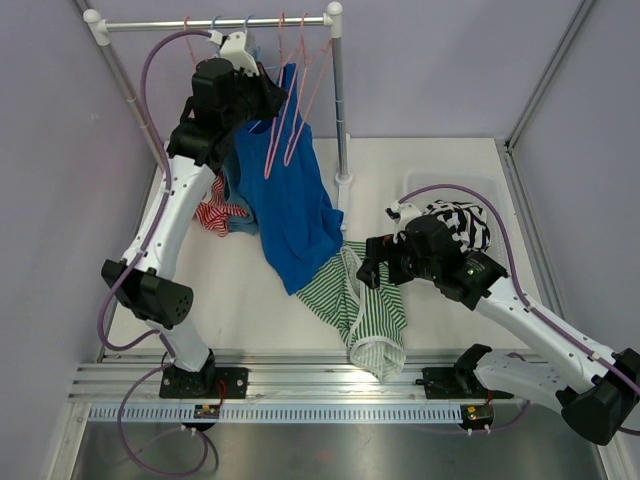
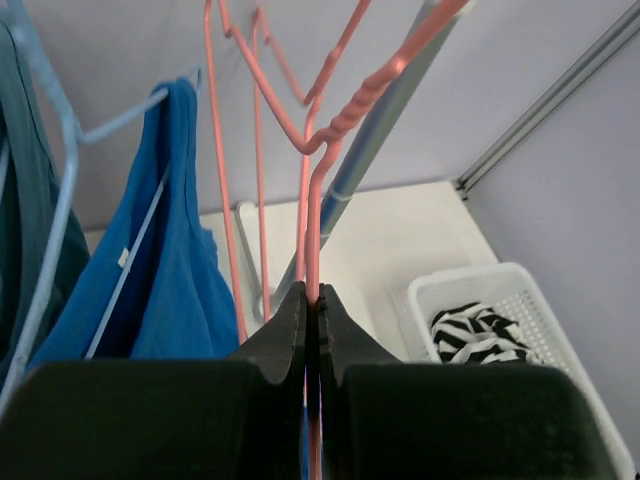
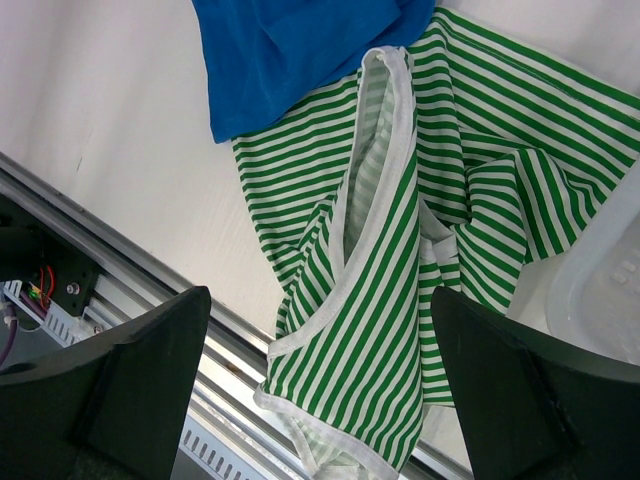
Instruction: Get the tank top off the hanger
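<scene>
Left claw (image 2: pixel 311 302) pinches pink hanger (image 2: pixel 342 115) just beside rack post (image 1: pixel 340 95).

No text, brand, number or sign can be read in any view. The small white tag (image 2: pixel 123 259) inside the blue fabric tank top (image 2: pixel 175 270) is too small to show print. The small circuit boards (image 1: pixel 208 410) on the aluminium rail (image 1: pixel 330 381) show no legible marking.
</scene>
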